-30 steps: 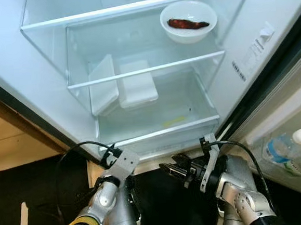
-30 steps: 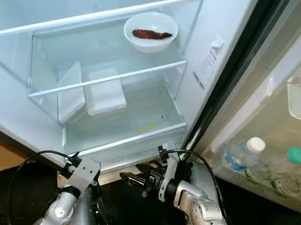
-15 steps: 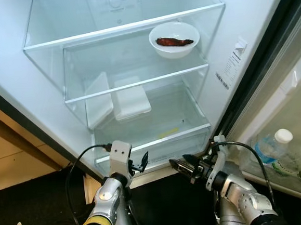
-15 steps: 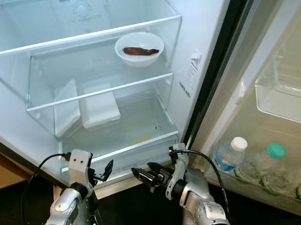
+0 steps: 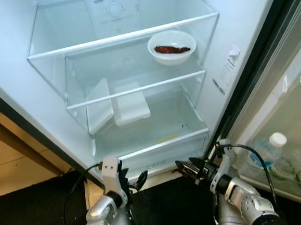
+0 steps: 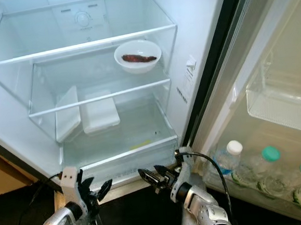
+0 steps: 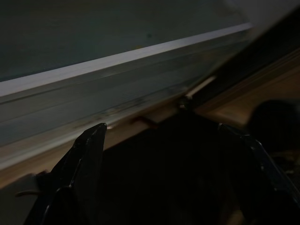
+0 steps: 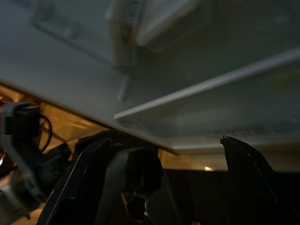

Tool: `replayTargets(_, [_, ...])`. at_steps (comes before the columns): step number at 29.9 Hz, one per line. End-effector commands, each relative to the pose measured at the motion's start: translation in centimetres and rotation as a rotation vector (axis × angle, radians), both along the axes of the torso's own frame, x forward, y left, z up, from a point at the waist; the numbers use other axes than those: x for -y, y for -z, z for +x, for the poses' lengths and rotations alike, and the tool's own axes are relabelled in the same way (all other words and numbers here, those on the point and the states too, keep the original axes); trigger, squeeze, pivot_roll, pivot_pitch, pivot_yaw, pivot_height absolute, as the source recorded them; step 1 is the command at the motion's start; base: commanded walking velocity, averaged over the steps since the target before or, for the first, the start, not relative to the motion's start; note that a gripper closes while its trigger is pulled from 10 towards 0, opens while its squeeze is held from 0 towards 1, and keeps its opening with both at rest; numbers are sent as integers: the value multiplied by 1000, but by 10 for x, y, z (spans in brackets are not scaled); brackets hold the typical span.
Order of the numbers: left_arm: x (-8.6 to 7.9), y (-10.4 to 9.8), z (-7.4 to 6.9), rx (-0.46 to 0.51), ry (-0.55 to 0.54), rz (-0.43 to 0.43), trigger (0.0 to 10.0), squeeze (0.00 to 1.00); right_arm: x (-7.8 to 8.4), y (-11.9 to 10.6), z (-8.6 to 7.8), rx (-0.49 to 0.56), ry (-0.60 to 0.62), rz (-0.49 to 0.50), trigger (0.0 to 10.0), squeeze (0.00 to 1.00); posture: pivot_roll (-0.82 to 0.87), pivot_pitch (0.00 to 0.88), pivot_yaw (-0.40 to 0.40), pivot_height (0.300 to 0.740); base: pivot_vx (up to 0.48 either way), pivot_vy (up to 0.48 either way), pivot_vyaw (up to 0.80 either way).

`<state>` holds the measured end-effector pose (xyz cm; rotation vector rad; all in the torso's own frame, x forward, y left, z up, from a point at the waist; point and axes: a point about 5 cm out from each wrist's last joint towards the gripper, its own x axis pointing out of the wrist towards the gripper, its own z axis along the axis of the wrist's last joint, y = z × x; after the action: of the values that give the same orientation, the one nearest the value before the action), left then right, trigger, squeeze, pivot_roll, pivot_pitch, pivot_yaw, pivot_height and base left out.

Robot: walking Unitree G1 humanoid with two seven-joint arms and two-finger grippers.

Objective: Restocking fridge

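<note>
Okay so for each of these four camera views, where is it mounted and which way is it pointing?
Left eye view: head, looking down into the open fridge at the white bowl; both arms show below.
Right eye view: same head, same scene, more of the door bottles.
Left wrist view: along the open left end effector at the fridge's lower edge.
Right wrist view: along the open right end effector, also showing the fridge's lower edge and the left arm.

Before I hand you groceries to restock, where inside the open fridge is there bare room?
The top glass shelf is bare across. The middle glass shelf is free left of the white bowl holding a brown food piece. The bottom compartment is crowded at left by two white lidded containers; its right half is open.
</note>
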<state>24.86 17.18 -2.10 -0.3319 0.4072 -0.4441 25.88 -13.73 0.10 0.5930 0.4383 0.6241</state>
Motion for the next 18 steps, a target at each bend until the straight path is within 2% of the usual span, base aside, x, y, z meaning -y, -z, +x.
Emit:
replayTargets(1, [-4,-2,-1,-2,26,-55,10000,0,4,14,-11,-62,14,-16,10000,0,0,140,30,565,0,0,0])
replayTargets(7, [2,-5,2,11,75,-86,10000,0,7,20,-15,-93,25,-22,10000,0,-4,126,27,584,0,0,0])
replayTargets(10, [7,-8,4,30,119,-96,10000,0,11,25,-17,-119,53,-73,10000,0,-5,121,25,589,0,0,0])
replayTargets(12, [13,-13,6,53,177,-118,10000,0,14,31,-19,-146,79,-116,10000,0,-5,121,25,589,0,0,0])
replayTargets(16, [18,-17,8,72,225,-142,10000,0,16,33,-21,-161,89,-115,10000,0,-4,116,22,589,0,0,0])
replayTargets(18, [28,-24,12,96,293,-172,10000,0,17,36,-23,-175,94,-118,10000,0,-3,117,21,589,0,0,0])
